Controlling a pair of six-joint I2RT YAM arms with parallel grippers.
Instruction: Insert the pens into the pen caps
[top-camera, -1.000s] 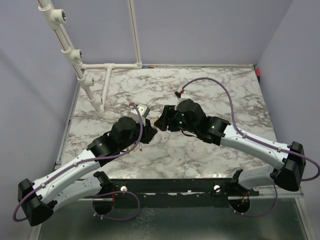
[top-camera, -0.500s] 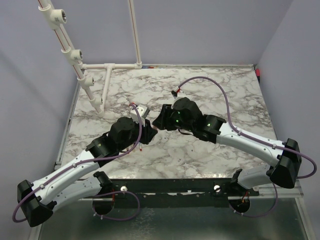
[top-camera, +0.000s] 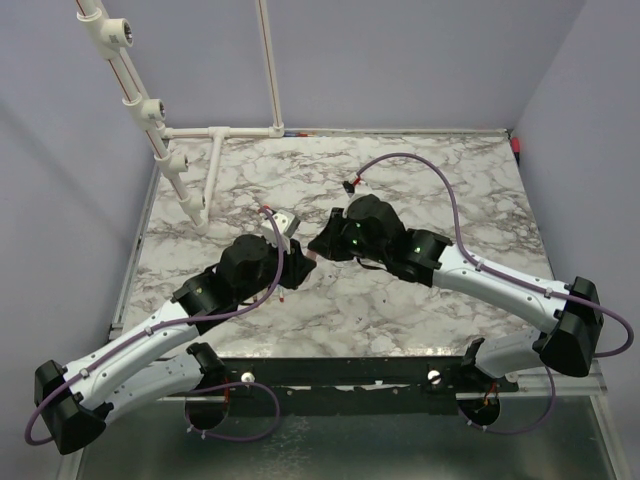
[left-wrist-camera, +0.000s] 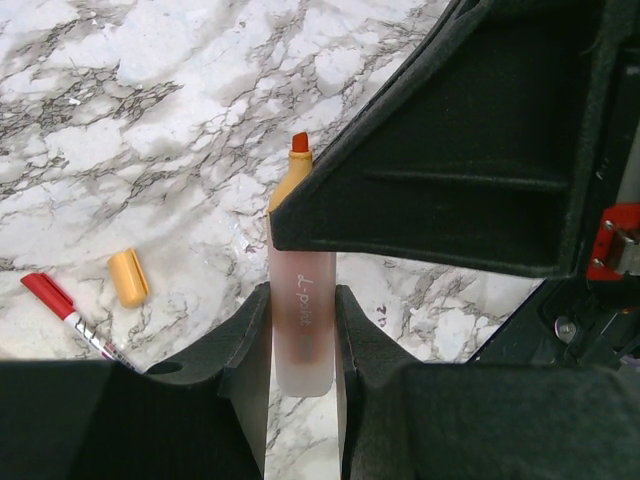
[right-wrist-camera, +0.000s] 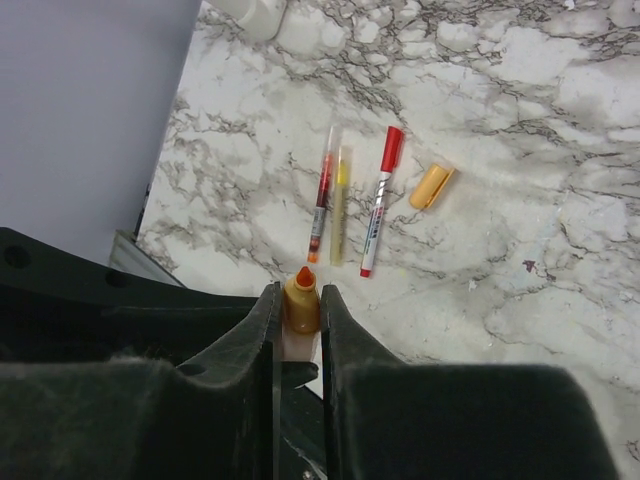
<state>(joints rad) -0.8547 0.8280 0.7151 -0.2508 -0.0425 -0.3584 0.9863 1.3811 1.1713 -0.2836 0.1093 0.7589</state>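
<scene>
Orange-tipped pen (left-wrist-camera: 300, 335) hangs above the counter (left-wrist-camera: 120, 120), caught between the two arms; the left gripper (left-wrist-camera: 300, 300) is closed on its frosted pale barrel, low down, with the tip pointing away from that wrist; the right gripper (right-wrist-camera: 299, 295) is drawn narrow about the yellow-orange neck just under the tip, and its jaws seem to press on either side. A yellow-orange cap (right-wrist-camera: 432, 186), the likely mate, lies loose on the counter just beside a white pen with a red cap (right-wrist-camera: 378, 200); two thin pens, one red (right-wrist-camera: 322, 195) and one yellow (right-wrist-camera: 340, 205), lie side by side next to that.

By its look the orange-tipped pen is light, stiff, smooth plastic; being round, it may twist or slide back in the jaws when pushed along its length, so it probably needs a firm hold across the middle of the barrel. The neck and the soft felt tip are best left free, since the cap must pass over them; the right gripper's present hold covers that part. The yellow-orange cap is short and may skid or roll; it is best taken across its width near the closed end, with the mouth clear.
</scene>
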